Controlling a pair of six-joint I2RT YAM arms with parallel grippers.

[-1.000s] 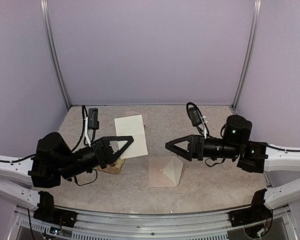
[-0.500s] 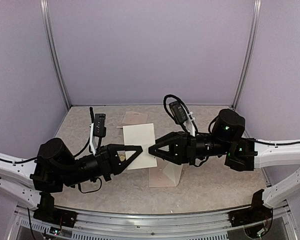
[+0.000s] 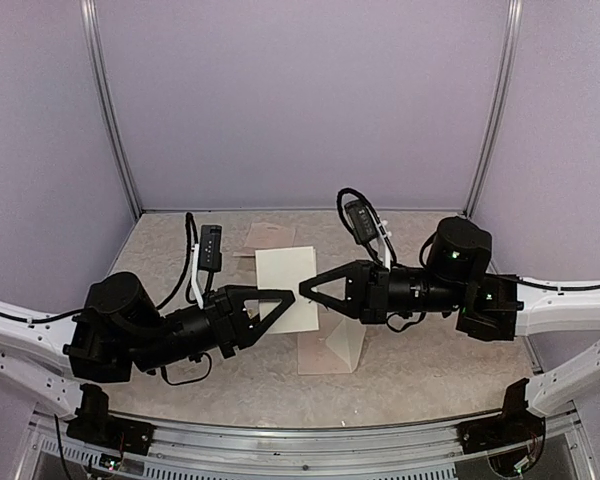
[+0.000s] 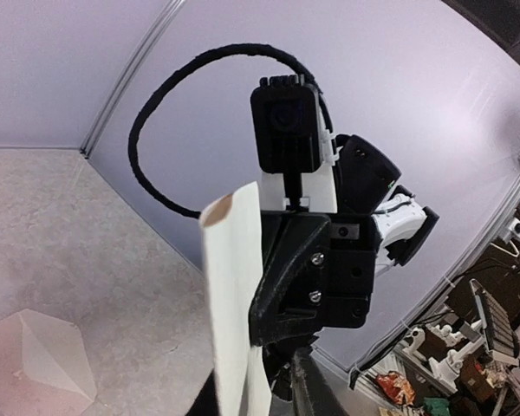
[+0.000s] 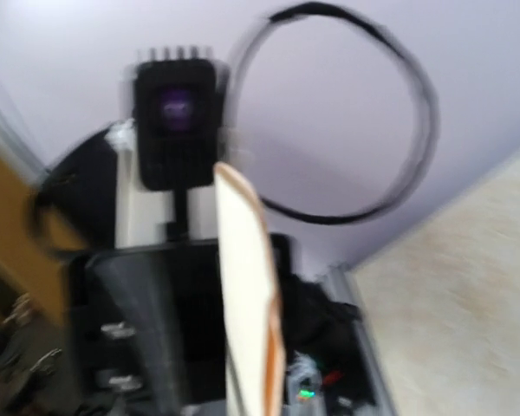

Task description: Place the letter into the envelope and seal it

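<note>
The letter (image 3: 285, 275), a cream card, hangs in the air above the middle of the table, edge-on in the left wrist view (image 4: 234, 286) and in the blurred right wrist view (image 5: 243, 286). My right gripper (image 3: 305, 289) is shut on its right edge, with one finger (image 4: 295, 269) pressed against the card. My left gripper (image 3: 283, 296) meets the card from the left. The card passes between its jaws (image 4: 260, 403), which stand slightly parted, with a dark gap on one side. The pale pink envelope (image 3: 335, 350) (image 4: 35, 364) lies flat on the table below the right gripper.
A second pinkish paper (image 3: 270, 236) lies near the back wall. Both wrist cameras with looping cables (image 3: 365, 222) stick up above the grippers. Metal corner posts (image 3: 110, 110) and lilac walls enclose the marbled tabletop (image 3: 420, 360).
Both arms swung toward the middle, and the left one carried the letter rightward. The right gripper went from open to shut on the letter's edge. The left jaws eased slightly apart.
</note>
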